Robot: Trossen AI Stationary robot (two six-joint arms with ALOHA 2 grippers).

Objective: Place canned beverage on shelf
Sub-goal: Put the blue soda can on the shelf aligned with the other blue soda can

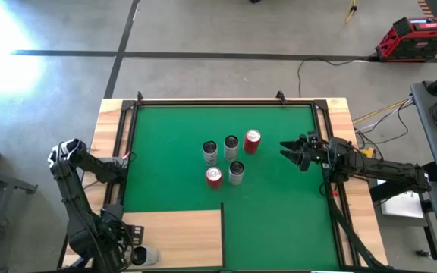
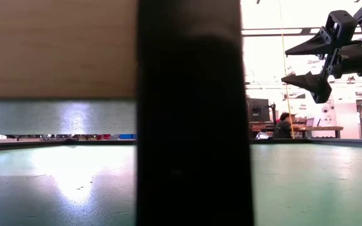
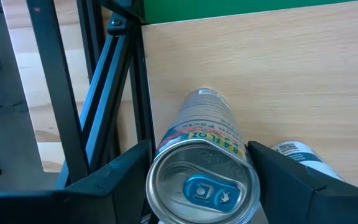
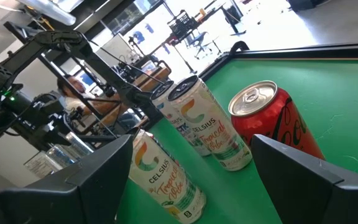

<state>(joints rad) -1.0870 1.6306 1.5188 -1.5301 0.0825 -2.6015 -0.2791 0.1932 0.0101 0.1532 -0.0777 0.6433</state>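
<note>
Pale light wood with a plain, fine grain makes up your shelf (image 3: 278,68), a flat rectangular panel at the near left corner of the green felt mat (image 1: 279,220). Your left gripper (image 1: 131,254) sits over that panel's near left end, its dark fingers (image 3: 114,180) pressed to both sides of a slim white can (image 3: 202,165), so you have it clamped. You look at the can's brushed-metal top with a blue pull tab; its printed side runs away across the wood. A second pale can (image 3: 303,155) lies just beside it on the panel.

Your right gripper (image 1: 293,152) hangs above the mat's right half with its jaws partly apart and nothing between them. Just beside it, near the mat's middle, you have a cluster of five upright cans: a glossy red can (image 4: 278,124) nearest the gripper, two white Celsius cans (image 4: 207,127) behind it, and two more nearer the front.

Black metal bars (image 1: 203,102) frame the felt, and a wooden table rim (image 1: 108,129) borders them. Around the table you have a grey concrete floor (image 1: 203,30) with dark tape lines, a red toolbox (image 1: 416,38) and loose cables. Beyond the far edge, a seated person (image 2: 285,125) is at a desk in a bright workshop.
</note>
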